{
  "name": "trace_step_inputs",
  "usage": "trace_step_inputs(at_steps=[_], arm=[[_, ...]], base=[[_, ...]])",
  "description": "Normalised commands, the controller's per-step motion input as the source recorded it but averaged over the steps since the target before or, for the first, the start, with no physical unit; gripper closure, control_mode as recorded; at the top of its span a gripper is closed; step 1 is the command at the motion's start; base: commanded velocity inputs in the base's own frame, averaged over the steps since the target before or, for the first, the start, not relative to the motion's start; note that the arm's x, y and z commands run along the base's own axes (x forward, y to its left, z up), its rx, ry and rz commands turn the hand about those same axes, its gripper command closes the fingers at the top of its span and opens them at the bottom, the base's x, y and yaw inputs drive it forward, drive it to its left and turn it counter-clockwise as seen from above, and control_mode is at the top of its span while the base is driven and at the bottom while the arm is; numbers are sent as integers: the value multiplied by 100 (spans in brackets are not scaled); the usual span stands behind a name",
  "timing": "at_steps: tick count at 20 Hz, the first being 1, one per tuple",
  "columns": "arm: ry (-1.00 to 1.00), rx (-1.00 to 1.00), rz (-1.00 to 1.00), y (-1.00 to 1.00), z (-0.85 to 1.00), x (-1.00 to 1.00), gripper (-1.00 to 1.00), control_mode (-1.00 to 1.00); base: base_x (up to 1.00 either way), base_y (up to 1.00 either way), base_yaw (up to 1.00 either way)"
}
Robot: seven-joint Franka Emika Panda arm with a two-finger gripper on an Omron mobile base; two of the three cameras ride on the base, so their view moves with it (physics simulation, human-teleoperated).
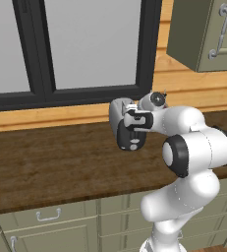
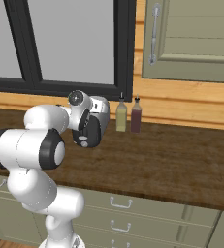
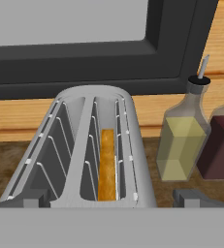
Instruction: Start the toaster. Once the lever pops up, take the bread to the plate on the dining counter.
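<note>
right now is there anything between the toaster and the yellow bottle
No. In the hand view only bare wooden worktop and the wall behind separate the toaster from the yellow bottle.

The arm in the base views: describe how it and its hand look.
The glossy white rounded arm is built of bulbous segments joined by wide black bands at the joints. A round dark-centred cap tops the wrist. The hand sits on a white-and-black block, and its two small dark grey finger tips are squared. No cables or markings show.

One toaster (image 3: 91, 145) – two bottles (image 3: 181, 140)
</note>
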Motion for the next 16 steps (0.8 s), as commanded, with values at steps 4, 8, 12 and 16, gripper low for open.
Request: trace_step_inputs(at_steps=[4, 8, 12, 16], arm=[[0, 0, 0, 0, 0, 0, -100, -100], [0, 0, 0, 0, 0, 0, -100, -100], [0, 0, 0, 0, 0, 0, -100, -100], [0, 0, 0, 0, 0, 0, -100, -100]], base=[[0, 0, 0], [0, 0, 0], [0, 0, 0], [0, 0, 0]])
